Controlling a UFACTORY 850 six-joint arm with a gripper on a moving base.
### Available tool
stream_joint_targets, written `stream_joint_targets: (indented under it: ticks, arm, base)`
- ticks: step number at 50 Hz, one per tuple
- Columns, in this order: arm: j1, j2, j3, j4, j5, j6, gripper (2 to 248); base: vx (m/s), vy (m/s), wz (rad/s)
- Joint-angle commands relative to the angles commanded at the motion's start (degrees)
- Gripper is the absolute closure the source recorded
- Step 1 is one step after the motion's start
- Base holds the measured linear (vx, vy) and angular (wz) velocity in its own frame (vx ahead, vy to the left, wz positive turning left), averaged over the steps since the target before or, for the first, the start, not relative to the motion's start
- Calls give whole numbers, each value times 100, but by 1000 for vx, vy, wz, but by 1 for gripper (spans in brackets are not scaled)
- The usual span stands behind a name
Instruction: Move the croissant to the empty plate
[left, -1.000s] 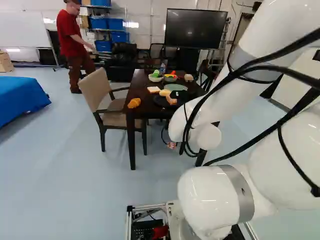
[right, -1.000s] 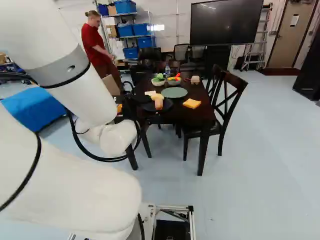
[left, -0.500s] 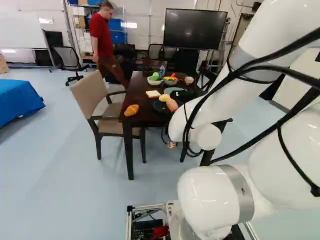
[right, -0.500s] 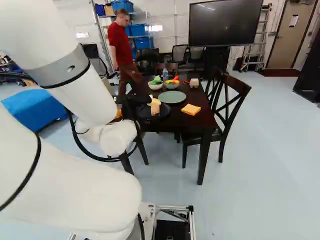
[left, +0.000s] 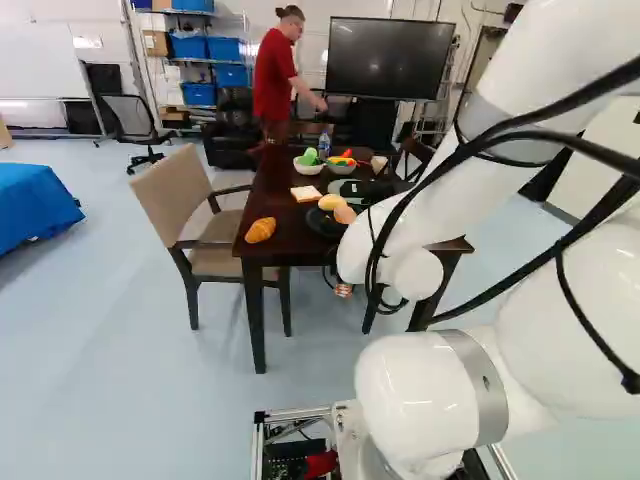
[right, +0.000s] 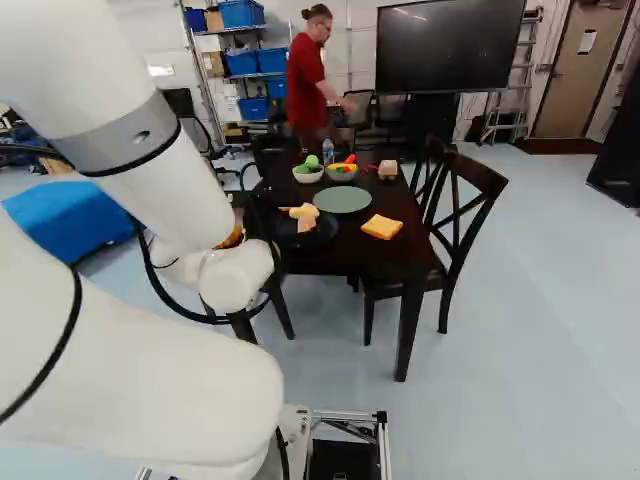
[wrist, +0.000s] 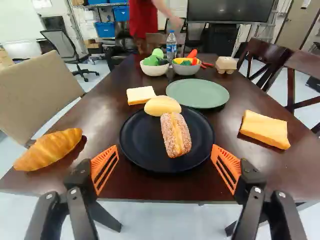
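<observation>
Holding the jaws wide open well above the tabletop (wrist: 165, 189), with nothing gripped. To be found outside them, on the side of the tan chair (wrist: 42, 95): the croissant (wrist: 49, 149), lying loose near the corner. Closing straight ahead from here would risk going for the wrong bread, with the dark plate (wrist: 142, 145), its sugary roll (wrist: 176, 135) and its plain roll (wrist: 161, 106) directly in front. Needs a clear sideways shift first. At the corner, could easily shove the croissant over the edge by lowering off-centre or letting one finger land before the other. Might also lose it in the lift by pinching only a tapered end, likely to swing or slip out. On the way to the empty green plate (wrist: 200, 95), could sweep the rolls or the white bread slice (wrist: 141, 95) aside by travelling too low. Overshooting there might bump the bowls (wrist: 154, 70) just behind; letting go too soon might leave the croissant tipped on the rim.
</observation>
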Motion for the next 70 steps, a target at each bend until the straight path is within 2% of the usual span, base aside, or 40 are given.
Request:
stream_joint_targets:
  ticks: [28,70]
  arm:
    - [35,-6,-187,0,-51,0,3]
    - [446,-9,-800,114,-1173,0,3]
  base:
    - [-3,0,0]
    - [0,0,0]
